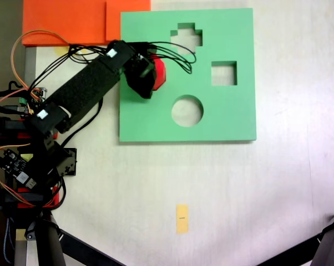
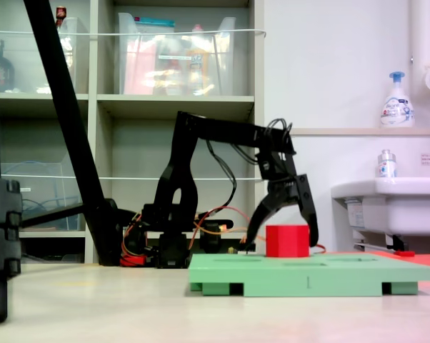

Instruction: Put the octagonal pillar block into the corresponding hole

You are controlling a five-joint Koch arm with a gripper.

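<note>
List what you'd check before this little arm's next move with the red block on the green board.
1. Bright red foam block between the jaws: ok.
2. Black gripper clamped on the block: not ok, the jaws stand spread to either side.
3. Block upright on the flat green foam board: ok.
4. Block seated in its matching cutout: cannot tell; it stands proud of the board.
5. Black cables off the board: not ok.

Block [image 1: 159, 72] half covered from above by the gripper [image 1: 148, 77]; eight-sided top unreadable. Octagonal hole hidden under block and gripper in that fixed view. Board [image 2: 308, 274] cutouts seen edge-on in the side fixed view, shapes impossible to tell. Orange sheets [image 1: 67, 21] cut by the top edge.
</note>
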